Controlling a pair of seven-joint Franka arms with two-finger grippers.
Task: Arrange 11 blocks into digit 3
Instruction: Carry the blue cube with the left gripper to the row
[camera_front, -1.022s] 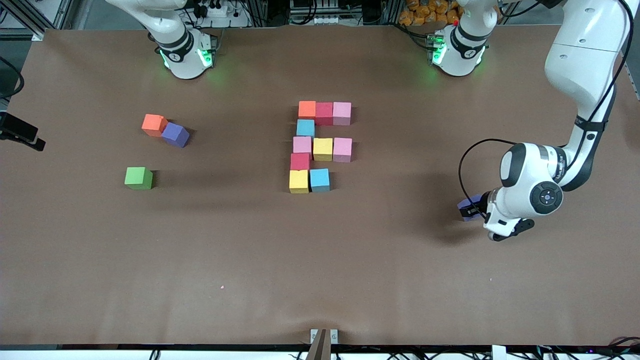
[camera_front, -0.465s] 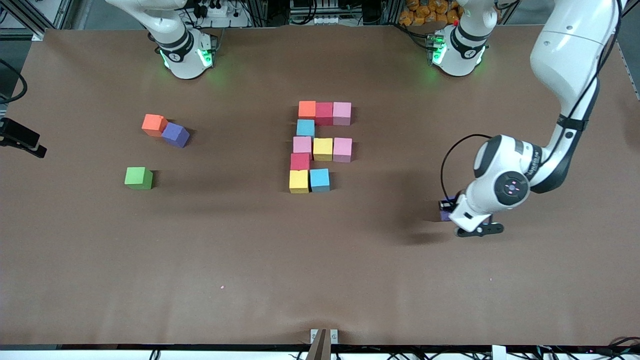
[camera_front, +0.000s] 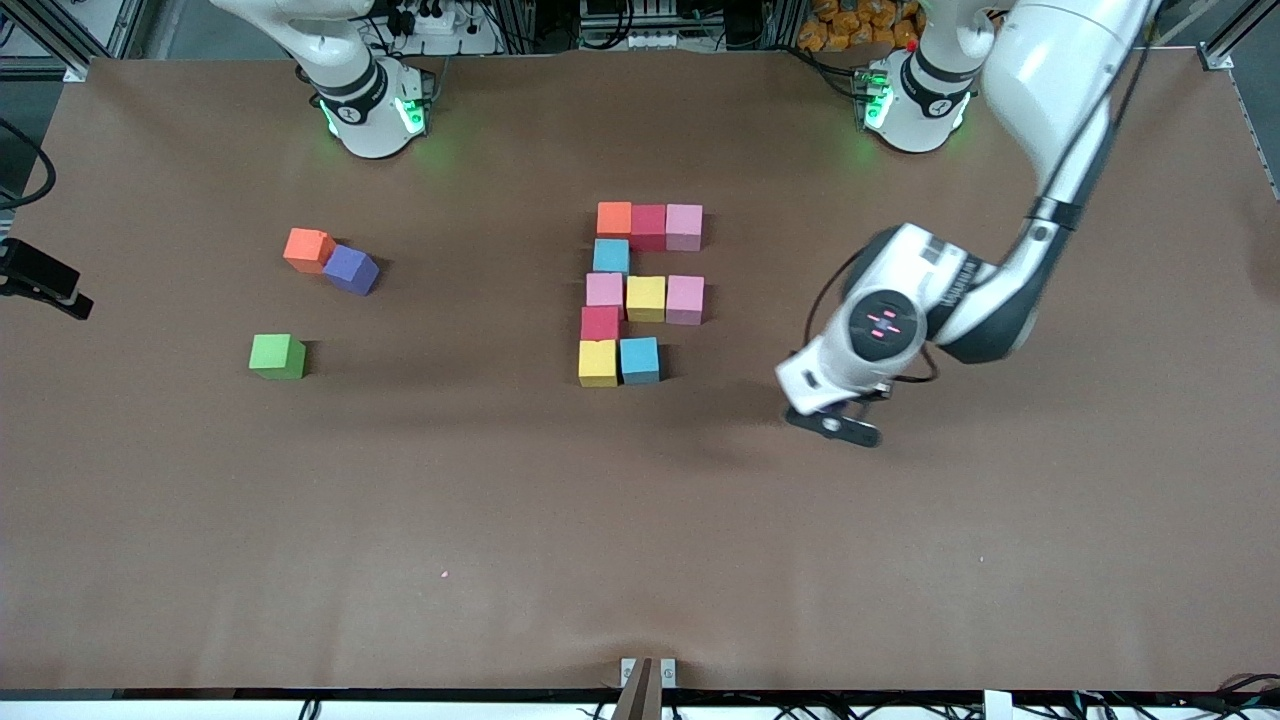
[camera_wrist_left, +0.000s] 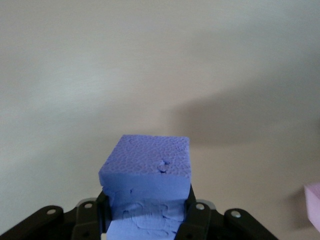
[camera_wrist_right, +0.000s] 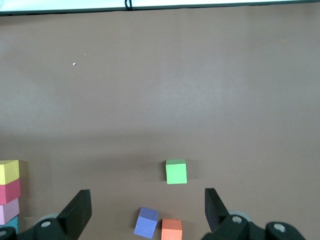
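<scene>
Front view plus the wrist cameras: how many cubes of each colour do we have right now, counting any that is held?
pink cubes: 3
red cubes: 2
yellow cubes: 2
blue cubes: 2
orange cubes: 2
purple cubes: 2, one held in the left gripper
green cube: 1
Total: 14

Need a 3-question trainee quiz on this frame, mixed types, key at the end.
1. True or false: the left gripper is shut on a purple block.
2. How many cubes sit in the digit 3 so far? A) eight B) ten C) eleven
3. Fill in: the cube lying alone, nearer the front camera than the loose orange cube, is ____.

Key: 1 true. 2 B. 3 green; the green cube lies toward the right arm's end of the table. The right gripper waits open over that end.
</scene>
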